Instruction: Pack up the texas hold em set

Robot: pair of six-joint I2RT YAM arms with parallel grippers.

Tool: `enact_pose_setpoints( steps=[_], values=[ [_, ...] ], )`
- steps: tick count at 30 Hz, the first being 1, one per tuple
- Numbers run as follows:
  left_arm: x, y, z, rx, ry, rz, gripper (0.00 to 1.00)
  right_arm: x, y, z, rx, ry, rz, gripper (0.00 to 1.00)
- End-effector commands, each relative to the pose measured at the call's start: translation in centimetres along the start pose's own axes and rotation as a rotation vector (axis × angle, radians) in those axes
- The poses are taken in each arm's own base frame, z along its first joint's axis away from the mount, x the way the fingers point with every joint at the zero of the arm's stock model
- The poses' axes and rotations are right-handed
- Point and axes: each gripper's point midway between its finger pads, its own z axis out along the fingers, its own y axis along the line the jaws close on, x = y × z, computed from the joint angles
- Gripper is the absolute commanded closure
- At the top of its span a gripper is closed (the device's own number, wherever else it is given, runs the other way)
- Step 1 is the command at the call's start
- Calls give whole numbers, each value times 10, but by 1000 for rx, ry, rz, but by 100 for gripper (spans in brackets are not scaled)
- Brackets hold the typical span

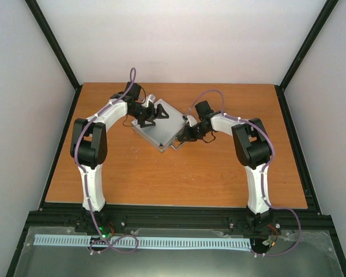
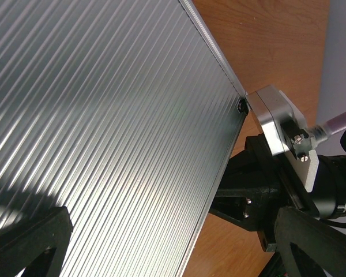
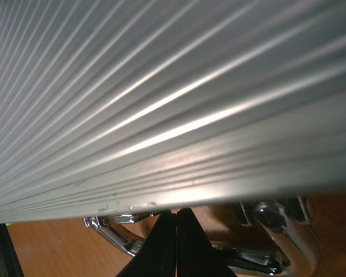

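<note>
Two white-shelled arms (image 1: pixel 92 184), black joint housings (image 1: pixel 91 144), purple cables (image 1: pixel 206 94) along each

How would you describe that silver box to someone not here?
On the wooden table, look where the left gripper and right gripper reach. A flat silver case lies there, turned cornerwise. Unlike those black claws, it is ribbed metal with a chrome handle.

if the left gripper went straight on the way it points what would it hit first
Most likely the silver case's ribbed lid, which the open left gripper points at. The gap is unclear, and one finger may sit past the lid's edge.
</note>
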Motion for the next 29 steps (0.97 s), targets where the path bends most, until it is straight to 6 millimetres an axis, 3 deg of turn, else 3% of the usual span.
enact_pose_setpoints(
  steps=[1,6,7,9,10,11,12,16,23,29],
  values=[
    [22,35,18,-91,76,-61,0,0,-7,6,68,-11,8,97],
    [17,31,12,-105,69,-41,0,-1,10,-27,123,-34,-28,96],
    [14,30,10,-117,63,-35,0,-1,15,-35,139,-43,-36,90],
    [8,29,4,-144,45,-17,0,-1,22,-53,178,-59,-53,69],
    [5,28,0,-158,37,-10,0,-1,25,-62,201,-67,-61,49],
    [1,26,-4,-171,26,-4,0,-1,28,-71,229,-78,-66,19],
    [-5,23,-9,-189,6,7,0,-1,29,-80,259,-89,-71,2],
    [-25,14,-43,-299,-105,47,0,-3,36,-115,364,-146,-70,0],
    [-43,-16,-124,-439,-330,132,0,10,26,-148,525,-184,-14,0],
    [-29,-15,-145,-495,-353,140,0,14,27,-163,566,-221,-31,0]
  ],
)
